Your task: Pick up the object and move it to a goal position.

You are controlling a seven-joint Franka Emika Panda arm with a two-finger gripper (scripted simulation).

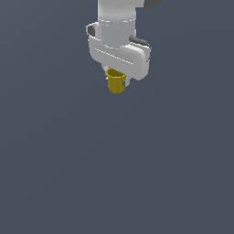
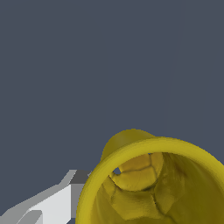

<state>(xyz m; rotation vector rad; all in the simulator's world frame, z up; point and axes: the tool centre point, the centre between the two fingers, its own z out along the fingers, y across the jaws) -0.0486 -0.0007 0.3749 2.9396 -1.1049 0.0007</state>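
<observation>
**Cup in the claw, hanging just below the hand**

Exterior view: the white Panda hand sits at the top of frame, with the mustard-yellow cup (image 1: 115,82) directly under it. The cup's rim is tucked up against the underside of the claw (image 1: 117,77) and its narrower base points down. The long axis looks roughly vertical with a slight tilt. No contact is visible between cup and surface (image 1: 114,183); the flat grey shows no shadow cue, so height can't be read.

Wrist view: the cup (image 2: 153,183) fills the lower part of the frame, thick rim toward the camera, hollow inside visible. One white finger (image 2: 48,205) shows beside the rim on the outside. The other finger is hidden behind the cup.

Claw state: appears pinched on the cup at or near the rim. The fingertips themselves are mostly covered, so this is judged from the cup hanging right under the hand.

Key relation: the cup is straight below the claw, centred between the fingers, axis in line with the approach direction. No offset to correct.

No goal marker appears in either view, so the direction of carry can't be told. Judgement: grasp done, transport is the step in hand. Risk: a rim pinch on a tapered cup could slip or swing.
</observation>
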